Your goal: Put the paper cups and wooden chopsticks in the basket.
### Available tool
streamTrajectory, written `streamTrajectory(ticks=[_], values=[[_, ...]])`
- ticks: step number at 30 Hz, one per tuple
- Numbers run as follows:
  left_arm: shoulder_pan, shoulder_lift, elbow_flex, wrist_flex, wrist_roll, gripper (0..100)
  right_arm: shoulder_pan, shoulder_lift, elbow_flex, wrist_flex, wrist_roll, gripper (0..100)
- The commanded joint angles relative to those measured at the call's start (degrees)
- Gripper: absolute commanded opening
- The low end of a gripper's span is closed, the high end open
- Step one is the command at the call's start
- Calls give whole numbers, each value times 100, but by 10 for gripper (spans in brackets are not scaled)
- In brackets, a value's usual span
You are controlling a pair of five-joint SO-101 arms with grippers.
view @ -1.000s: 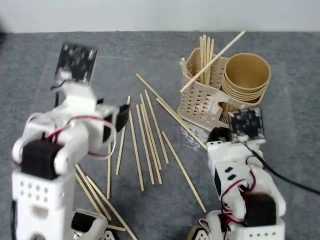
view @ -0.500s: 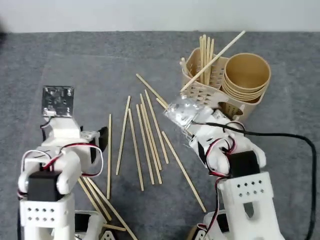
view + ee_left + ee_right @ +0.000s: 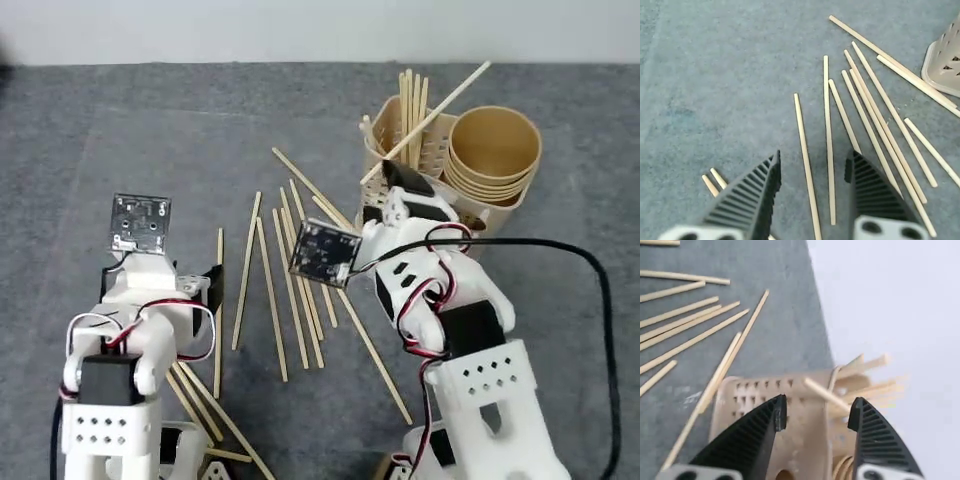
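- Well, the left gripper (image 3: 812, 161) hangs half open and empty over loose chopsticks (image 3: 828, 125) on the mat; best to straddle just one stick, mid-length.
- By the basket (image 3: 374, 150), the right gripper (image 3: 818, 407) gapes empty; paper cups (image 3: 492, 150) sit inside.

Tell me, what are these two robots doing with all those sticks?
They are putting loose chopsticks into the basket. The stacked paper cups and some chopsticks are already in it. The right gripper is open and empty above the basket. The left gripper is open over loose chopsticks lying on the grey table, holding none.
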Motion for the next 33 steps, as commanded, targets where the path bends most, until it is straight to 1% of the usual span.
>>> streamTrajectory(ticks=[1,5,8,13,17,20,24,29,33], values=[[-18,-97,127,-325,-44,206,-101,4,132,-629,352,219],[-18,-97,347,-501,-44,206,-40,4,888,-1798,730,218],[-18,-97,365,-492,-44,206,66,31,1187,-2273,756,218],[-18,-88,382,-484,-44,206,338,681,1055,-2492,756,217],[-18,-105,514,-484,-44,206,664,1508,642,-2853,756,150],[-18,-105,611,-492,-62,206,760,1938,369,-2897,756,110],[-18,-105,646,-492,-62,206,734,2009,255,-2897,747,85],[-18,-105,743,-527,-70,206,629,2000,132,-2897,747,21],[-18,-105,769,-527,-70,206,567,1763,105,-2888,738,11]])
